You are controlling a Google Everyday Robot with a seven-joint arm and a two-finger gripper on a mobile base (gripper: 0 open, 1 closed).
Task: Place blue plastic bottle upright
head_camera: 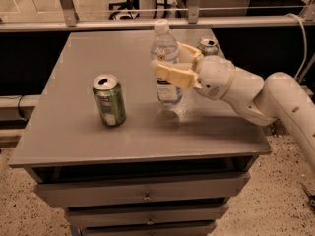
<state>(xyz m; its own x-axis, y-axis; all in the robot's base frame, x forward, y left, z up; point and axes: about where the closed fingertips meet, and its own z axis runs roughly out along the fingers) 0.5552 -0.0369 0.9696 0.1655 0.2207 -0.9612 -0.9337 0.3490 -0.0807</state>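
Observation:
The blue plastic bottle [164,53] is clear with a white cap and a pale label. It stands upright near the middle of the grey table [74,63], with its base at or just above the surface. My gripper [170,62] reaches in from the right and is shut on the bottle at label height. One cream finger [174,75] is in front of the bottle and the other is behind it. The white arm [256,95] stretches off to the right.
A green drink can [109,100] stands upright to the left of the bottle. A silver-grey drink can [208,45] stands behind the gripper at the back right. The table has drawers [142,195] below, and a metal rail [98,23] runs behind it.

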